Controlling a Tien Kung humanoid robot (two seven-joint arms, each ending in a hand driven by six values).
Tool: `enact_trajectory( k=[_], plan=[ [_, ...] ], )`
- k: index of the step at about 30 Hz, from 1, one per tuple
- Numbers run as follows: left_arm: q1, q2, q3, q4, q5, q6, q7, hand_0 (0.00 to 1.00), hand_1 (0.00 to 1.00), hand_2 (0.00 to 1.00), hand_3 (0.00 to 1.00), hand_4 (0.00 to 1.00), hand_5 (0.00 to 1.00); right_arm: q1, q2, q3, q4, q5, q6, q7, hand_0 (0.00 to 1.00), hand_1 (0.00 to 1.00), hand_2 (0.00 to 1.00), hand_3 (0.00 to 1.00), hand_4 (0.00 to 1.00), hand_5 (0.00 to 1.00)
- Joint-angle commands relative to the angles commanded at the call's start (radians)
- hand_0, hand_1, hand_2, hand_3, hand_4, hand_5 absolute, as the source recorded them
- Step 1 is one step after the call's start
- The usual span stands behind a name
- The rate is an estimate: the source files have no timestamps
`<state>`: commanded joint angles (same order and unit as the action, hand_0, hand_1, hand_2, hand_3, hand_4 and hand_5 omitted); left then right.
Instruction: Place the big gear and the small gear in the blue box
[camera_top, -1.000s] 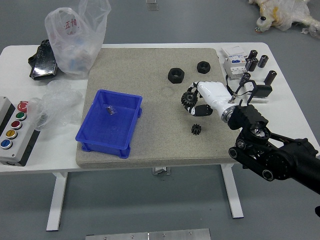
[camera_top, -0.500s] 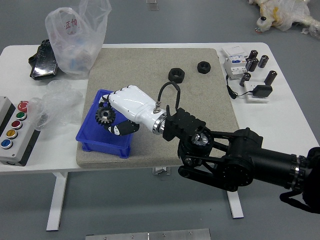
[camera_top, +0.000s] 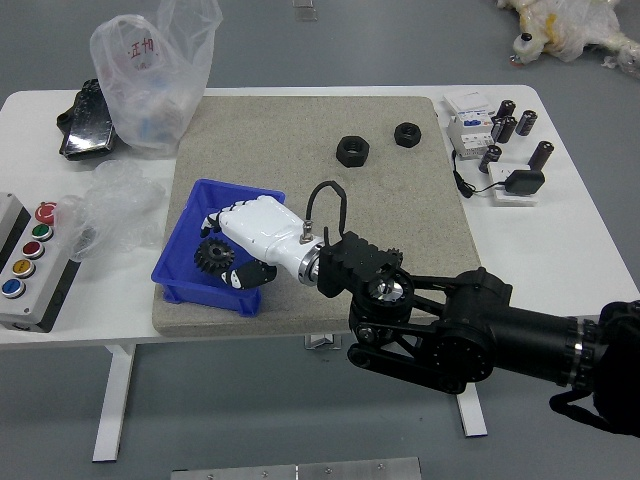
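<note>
My right hand (camera_top: 219, 252) reaches in from the right and hangs over the blue box (camera_top: 262, 196), its white back facing up. The big gear (camera_top: 212, 257), dark and toothed, is gripped between the fingertips and thumb, inside the box's outline from above. How far it is above the box floor I cannot tell. The small gear does not show; the black right forearm covers the part of the mat where it lay. My left hand is out of view.
Two black nuts (camera_top: 352, 151) lie on the grey mat's (camera_top: 270, 120) far part. Plastic bags (camera_top: 155, 80) and a button panel (camera_top: 30, 265) are at the left. Black cylinders (camera_top: 540, 155) and a white device with a cable stand at the right.
My right hand has carried the big gear left from the mat's right half to over the blue box, then slightly toward the near edge. The forearm now hides the small gear.
</note>
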<state>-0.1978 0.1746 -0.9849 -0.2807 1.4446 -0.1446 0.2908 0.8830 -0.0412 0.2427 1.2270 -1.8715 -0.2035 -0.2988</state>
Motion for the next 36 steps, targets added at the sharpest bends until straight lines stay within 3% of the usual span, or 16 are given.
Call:
enact_trajectory(
  k=[3, 4, 6, 9, 10, 15, 16, 20, 25, 31, 36],
  plan=[
    [0.0, 0.0, 0.0, -0.001, 0.0, -0.001, 0.001, 0.744, 0.708, 0.694, 0.737, 0.685, 0.472, -0.003, -0.003, 0.008, 0.003, 0.007, 0.0, -0.001, 0.586, 0.851, 0.939, 0.948, 0.864, 0.525],
    [0.001, 0.001, -0.001, -0.001, 0.0, -0.001, 0.001, 0.744, 0.707, 0.693, 0.733, 0.684, 0.472, -0.005, -0.005, 0.012, 0.005, 0.01, 0.0, -0.002, 0.594, 0.869, 0.953, 0.963, 0.927, 0.571],
    [0.002, 0.001, -0.002, -0.001, 0.001, -0.001, 0.002, 0.744, 0.707, 0.693, 0.733, 0.684, 0.472, -0.01, -0.01, 0.021, 0.01, 0.018, -0.006, 0.003, 0.594, 0.869, 0.953, 0.963, 0.927, 0.571],
    [0.003, 0.001, -0.002, -0.001, 0.0, -0.001, 0.003, 0.744, 0.707, 0.693, 0.733, 0.684, 0.472, -0.034, -0.034, 0.066, 0.036, 0.032, -0.037, 0.019, 0.594, 0.869, 0.953, 0.963, 0.927, 0.571],
    [0.004, 0.0, 0.0, -0.001, -0.004, 0.001, 0.003, 0.744, 0.706, 0.692, 0.732, 0.681, 0.471, -0.051, -0.05, 0.088, 0.053, 0.04, -0.055, 0.027, 0.519, 0.787, 0.851, 0.856, 0.898, 0.537],
    [0.012, -0.003, 0.002, 0.001, -0.01, 0.004, 0.003, 0.744, 0.706, 0.692, 0.732, 0.681, 0.471, -0.142, -0.146, 0.221, 0.142, 0.046, -0.114, 0.056, 0.519, 0.787, 0.851, 0.856, 0.898, 0.537],
    [0.013, -0.003, 0.002, 0.001, -0.01, 0.005, 0.003, 0.744, 0.706, 0.692, 0.73, 0.682, 0.474, -0.16, -0.165, 0.247, 0.156, 0.043, -0.121, 0.06, 0.451, 0.722, 0.773, 0.785, 0.824, 0.438],
    [0.016, -0.004, 0.004, 0.003, -0.014, 0.008, 0.0, 0.744, 0.706, 0.692, 0.73, 0.682, 0.474, -0.24, -0.246, 0.358, 0.178, 0.006, -0.138, 0.066, 0.451, 0.722, 0.773, 0.785, 0.824, 0.438],
    [0.014, -0.005, 0.009, 0.004, -0.018, 0.011, -0.004, 0.744, 0.706, 0.693, 0.73, 0.681, 0.472, -0.345, -0.299, 0.457, 0.108, -0.028, -0.139, 0.062, 0.416, 0.691, 0.74, 0.735, 0.806, 0.434],
    [0.011, -0.009, 0.009, 0.005, -0.014, 0.01, -0.006, 0.744, 0.706, 0.692, 0.729, 0.68, 0.473, -0.405, -0.288, 0.449, -0.003, -0.047, -0.124, 0.052, 0.395, 0.676, 0.728, 0.724, 0.815, 0.447],
    [0.007, -0.008, 0.013, 0.006, -0.015, 0.01, -0.012, 0.744, 0.706, 0.693, 0.729, 0.68, 0.473, -0.413, -0.277, 0.42, -0.027, -0.088, -0.108, 0.031, 0.391, 0.671, 0.713, 0.718, 0.807, 0.425]
  ],
)
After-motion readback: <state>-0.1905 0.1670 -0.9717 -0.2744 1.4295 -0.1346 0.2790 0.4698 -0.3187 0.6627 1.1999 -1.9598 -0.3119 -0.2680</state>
